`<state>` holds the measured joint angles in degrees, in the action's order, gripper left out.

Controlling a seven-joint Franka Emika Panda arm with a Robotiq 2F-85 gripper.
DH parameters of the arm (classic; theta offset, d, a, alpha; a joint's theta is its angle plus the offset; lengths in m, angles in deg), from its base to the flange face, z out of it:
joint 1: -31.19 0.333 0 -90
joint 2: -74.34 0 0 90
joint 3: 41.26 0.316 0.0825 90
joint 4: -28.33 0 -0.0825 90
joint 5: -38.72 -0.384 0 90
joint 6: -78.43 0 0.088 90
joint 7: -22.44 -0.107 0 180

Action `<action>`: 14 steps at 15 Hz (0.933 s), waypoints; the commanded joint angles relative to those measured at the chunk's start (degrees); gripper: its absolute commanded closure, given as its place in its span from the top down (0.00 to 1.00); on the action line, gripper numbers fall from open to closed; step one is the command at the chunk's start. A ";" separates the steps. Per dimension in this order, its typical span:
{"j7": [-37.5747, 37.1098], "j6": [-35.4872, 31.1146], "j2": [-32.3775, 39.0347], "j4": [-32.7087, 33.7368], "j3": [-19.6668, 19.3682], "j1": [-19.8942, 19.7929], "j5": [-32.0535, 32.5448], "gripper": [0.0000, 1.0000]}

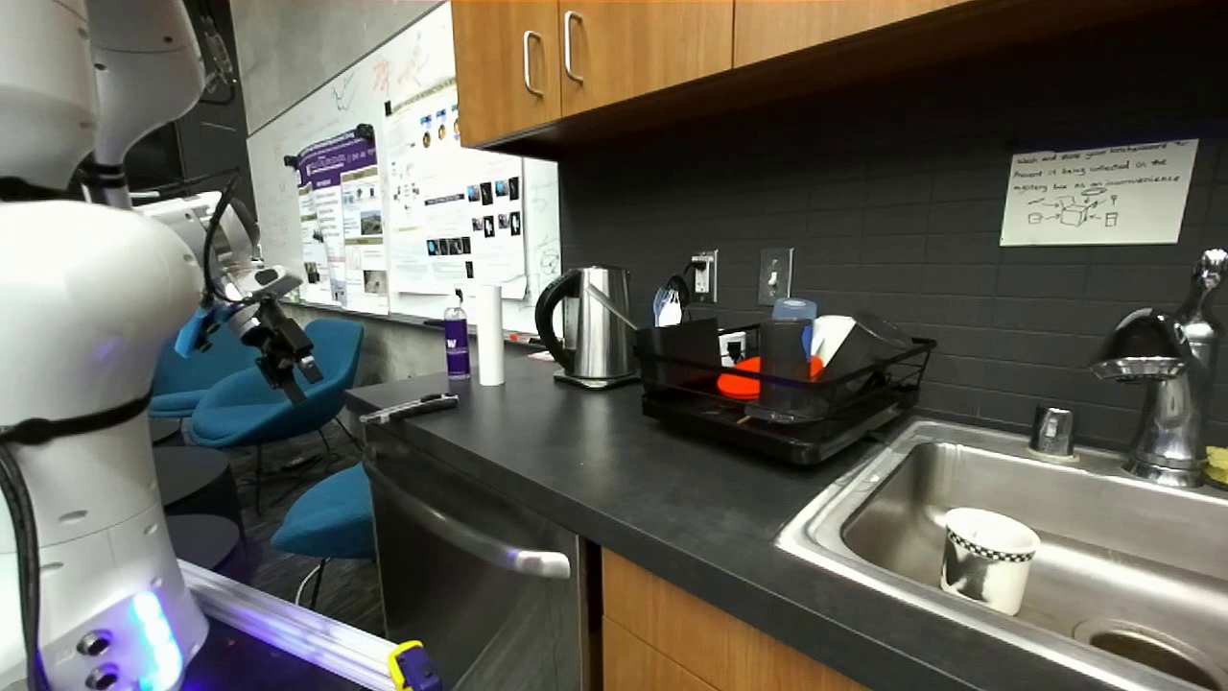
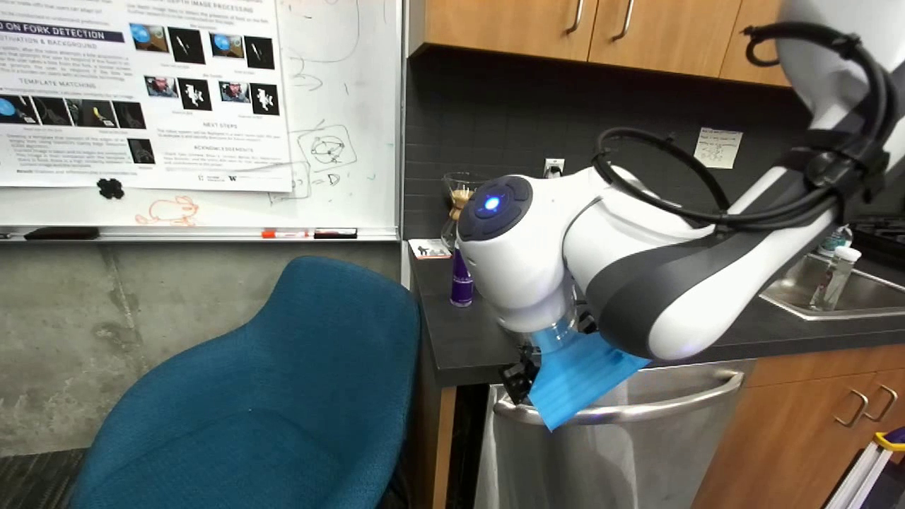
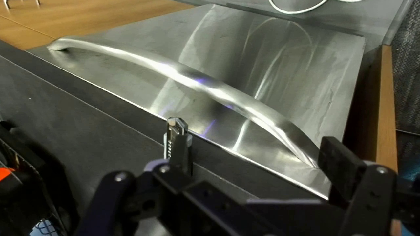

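Observation:
My gripper (image 3: 259,147) stands wide open with nothing between its fingers. In an exterior view the gripper (image 1: 299,377) hangs left of the counter's end, in front of a blue chair. The wrist view shows a steel dishwasher front (image 3: 295,65) with a long curved handle (image 3: 203,82) beyond the fingers; the handle's near end appears beside the right finger pad (image 3: 339,164). A silver-and-black hand tool (image 1: 413,408), perhaps a utility knife, lies at the counter edge. In the wrist view its silver end (image 3: 175,124) shows past the left finger. A blue sheet (image 2: 580,375) hides much of the gripper.
On the counter (image 1: 537,451) stand a purple spray bottle (image 1: 457,344), a white cylinder (image 1: 490,336), a steel kettle (image 1: 604,326) and a black dish rack (image 1: 825,437). A sink (image 1: 883,489) holds a patterned cup (image 1: 988,566). A blue chair (image 2: 283,396) sits beside the counter.

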<state>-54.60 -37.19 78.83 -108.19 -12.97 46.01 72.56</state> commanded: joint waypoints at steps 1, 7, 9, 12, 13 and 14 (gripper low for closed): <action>-2.52 2.40 3.72 3.78 -4.59 3.68 3.37 1.00; -2.51 6.24 6.49 6.25 -8.70 5.24 2.79 1.00; -2.15 7.06 6.96 6.58 -9.57 5.25 2.56 1.00; -1.75 6.87 7.46 6.55 -10.63 4.97 2.44 1.00; -1.63 6.60 7.57 6.40 -10.98 4.84 2.42 1.00; -1.47 6.44 7.69 6.33 -11.30 4.73 2.39 1.00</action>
<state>-56.25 -31.59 85.66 -102.74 -22.68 49.86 75.30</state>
